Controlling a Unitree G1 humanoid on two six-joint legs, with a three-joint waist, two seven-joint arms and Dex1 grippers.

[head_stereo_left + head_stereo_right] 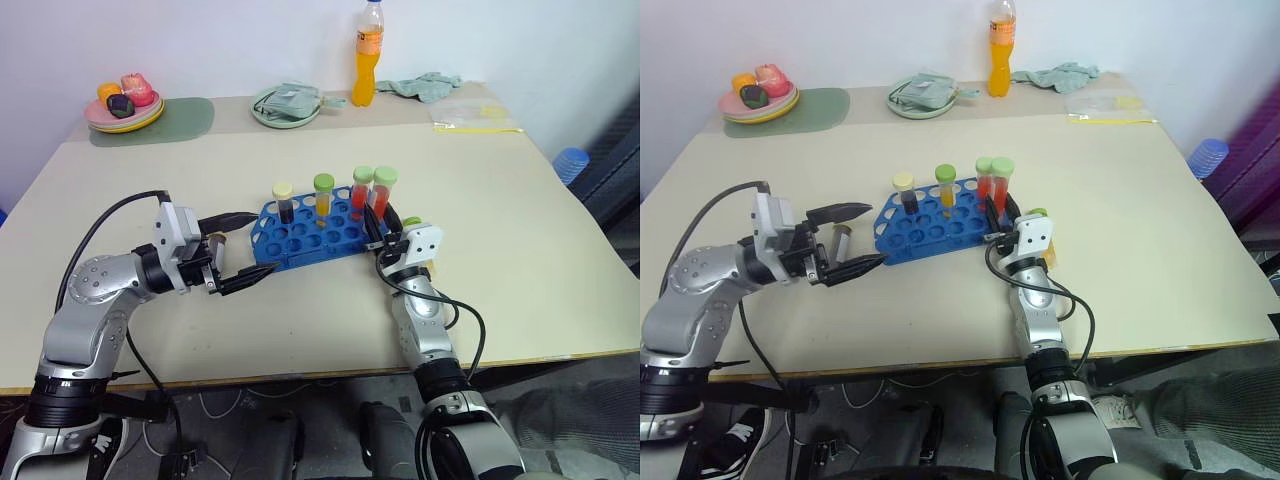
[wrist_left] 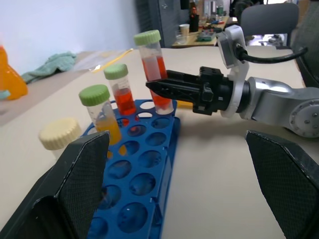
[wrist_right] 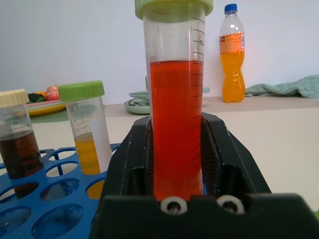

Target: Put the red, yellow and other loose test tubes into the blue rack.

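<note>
The beige table (image 1: 520,290) spreads wide, with plenty of bare surface toward its near edge at six o'clock and off to three o'clock. The blue rack (image 1: 300,238) sits mid-table, well clear of every edge. Four tubes stand in it: the cream-capped dark tube (image 1: 284,201) at the nine o'clock end, the yellow-orange tube (image 1: 323,196) next, then a red tube (image 1: 361,192), and at the three o'clock corner another red tube with a green cap (image 1: 382,193). The right gripper (image 2: 158,85) is clamped on that last tube, fingers pinching its lower half; whether its base is fully seated, I can't quite tell. The left gripper (image 1: 247,246) hangs just off the rack's nine o'clock end, fingers spread wide around nothing, a loose tube on the table beneath.
</note>
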